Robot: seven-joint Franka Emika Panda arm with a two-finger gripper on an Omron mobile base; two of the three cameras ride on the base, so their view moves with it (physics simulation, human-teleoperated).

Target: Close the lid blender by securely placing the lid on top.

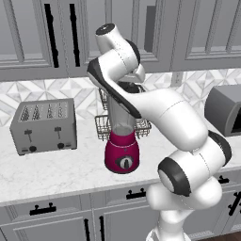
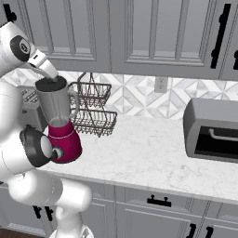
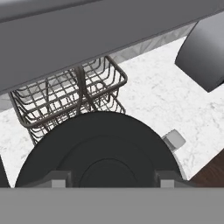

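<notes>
One magenta blender (image 1: 122,153) stood at six o'clock under the arm. From the right, the lid (image 2: 51,84) capped its jar. Hand view: the gripper (image 3: 106,178) straddled the lid, fingers (image 3: 57,178) parted, seemingly loose.

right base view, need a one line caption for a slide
Dark lid sits on the magenta blender, gripper just above it, wire rack behind.

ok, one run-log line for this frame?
task: lid onto blender | lid: on the jar mouth of blender | hand: fingertips straddle the lid, grip unclear | counter: toaster, wire rack
</notes>
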